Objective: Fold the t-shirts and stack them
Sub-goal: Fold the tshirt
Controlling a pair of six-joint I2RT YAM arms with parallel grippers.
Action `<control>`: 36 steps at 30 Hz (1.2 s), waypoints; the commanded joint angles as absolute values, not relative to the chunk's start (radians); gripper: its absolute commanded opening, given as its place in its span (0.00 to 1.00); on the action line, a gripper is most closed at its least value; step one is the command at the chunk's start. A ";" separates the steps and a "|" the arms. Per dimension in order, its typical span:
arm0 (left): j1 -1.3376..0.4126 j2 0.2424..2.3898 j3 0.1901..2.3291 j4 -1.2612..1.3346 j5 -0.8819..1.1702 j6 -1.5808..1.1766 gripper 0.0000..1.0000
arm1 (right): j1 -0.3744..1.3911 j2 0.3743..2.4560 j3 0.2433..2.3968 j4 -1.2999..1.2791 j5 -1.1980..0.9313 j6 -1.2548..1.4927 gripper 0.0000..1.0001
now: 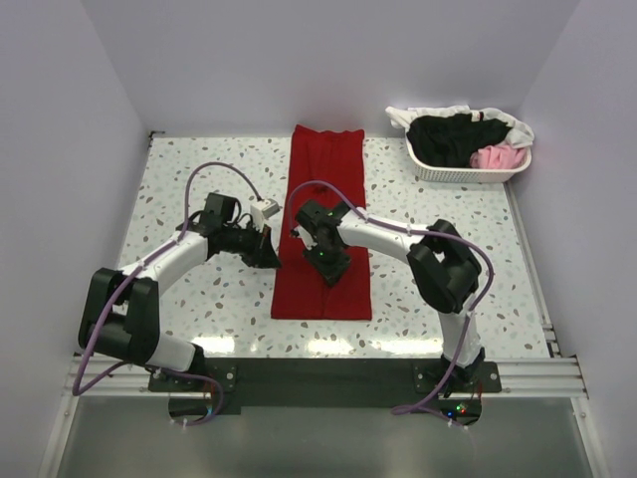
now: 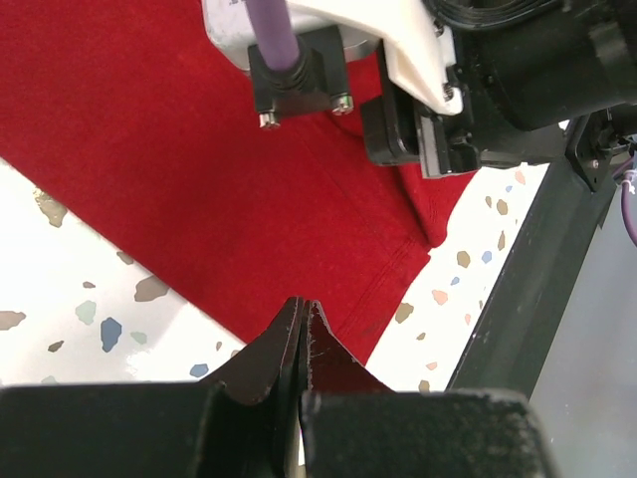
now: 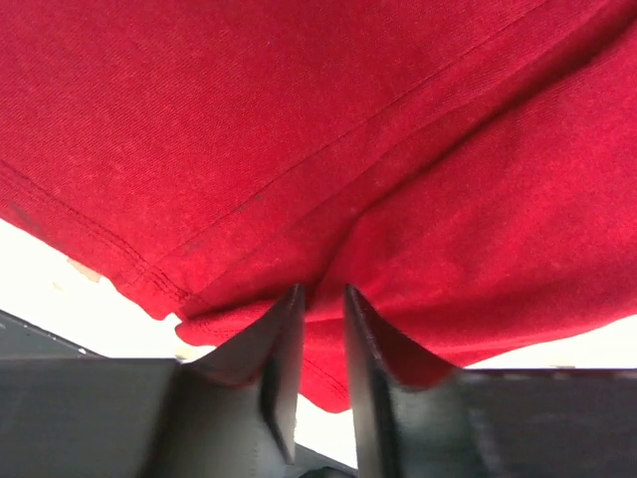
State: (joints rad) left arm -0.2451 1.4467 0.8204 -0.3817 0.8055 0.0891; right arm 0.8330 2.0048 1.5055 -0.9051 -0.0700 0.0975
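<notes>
Dark red t-shirt [image 1: 328, 179] laid out on the speckled surface [image 1: 199, 169]

The shirt is laid flat as a long narrow strip down the middle of the surface, its far end near the back wall and its near end towards the arm bases. The left claw [image 1: 271, 251] is set at the strip's left edge, its fingers pressed together with nothing between them. The right claw [image 1: 330, 267] is lowered onto the strip just beside it, its fingers nearly closed and about to clamp on a raised pinch of the red cloth. At the far right corner a white slotted basket [image 1: 448, 174] is seen, in which a black t-shirt [image 1: 448, 139], a pink one [image 1: 498, 157] and a white one [image 1: 458, 112] are heaped
</notes>
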 commanded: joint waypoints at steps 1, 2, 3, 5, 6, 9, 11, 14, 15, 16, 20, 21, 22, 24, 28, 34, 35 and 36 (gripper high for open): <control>-0.236 1.419 0.818 -0.342 0.834 0.089 0.01 | 0.833 2.019 1.542 -0.920 -0.069 0.114 0.25; -0.236 1.422 0.819 -0.344 0.834 0.089 0.01 | 0.834 2.028 1.542 -0.922 -0.075 0.115 0.21; -0.236 1.422 0.819 -0.347 0.834 0.089 0.01 | 0.834 2.031 1.543 -0.920 -0.075 0.117 0.20; -0.235 1.420 0.818 -0.345 0.834 0.092 0.01 | 0.834 2.031 1.548 -0.923 -0.075 0.118 0.16; -0.235 1.419 0.818 -0.345 0.834 0.092 0.01 | 0.833 2.034 1.555 -0.928 -0.077 0.117 0.13; -0.235 1.413 0.811 -0.347 0.834 0.094 0.01 | 0.833 2.034 1.574 -0.940 -0.103 0.115 0.00; -0.235 1.413 0.808 -0.345 0.836 0.094 0.01 | 0.834 2.028 1.586 -0.950 -0.127 0.112 0.00; -0.235 1.408 0.804 -0.341 0.844 0.092 0.01 | 0.833 1.997 1.589 -0.940 -0.186 0.120 0.00; -0.235 1.408 0.802 -0.338 0.844 0.089 0.01 | 0.834 1.993 1.589 -0.939 -0.199 0.118 0.00; -0.235 1.407 0.802 -0.336 0.844 0.089 0.01 | 0.833 1.990 1.588 -0.939 -0.212 0.118 0.00; -0.235 1.414 0.801 -0.331 0.847 0.086 0.01 | 0.833 2.014 1.574 -0.939 -0.213 0.117 0.00; -0.235 1.417 0.802 -0.331 0.848 0.087 0.03 | 0.834 2.022 1.572 -0.939 -0.213 0.115 0.05; -0.235 1.414 0.802 -0.333 0.850 0.089 0.04 | 0.833 2.034 1.571 -0.940 -0.213 0.115 0.18; -0.233 1.404 0.798 -0.333 0.861 0.098 0.10 | 0.830 2.037 1.577 -0.942 -0.219 0.115 0.30; -0.233 1.345 0.775 -0.310 0.896 0.120 0.17 | 0.802 2.011 1.597 -0.940 -0.288 0.095 0.35; -0.230 1.204 0.828 -0.373 0.872 0.348 0.33 | 0.701 1.755 1.560 -0.844 -0.332 -0.062 0.50; -0.230 1.180 0.839 -0.400 0.853 0.400 0.41 | 0.695 1.699 1.546 -0.797 -0.302 -0.102 0.56; -0.230 1.136 0.862 -0.413 0.836 0.496 0.48 | 0.689 1.609 1.514 -0.767 -0.228 -0.147 0.62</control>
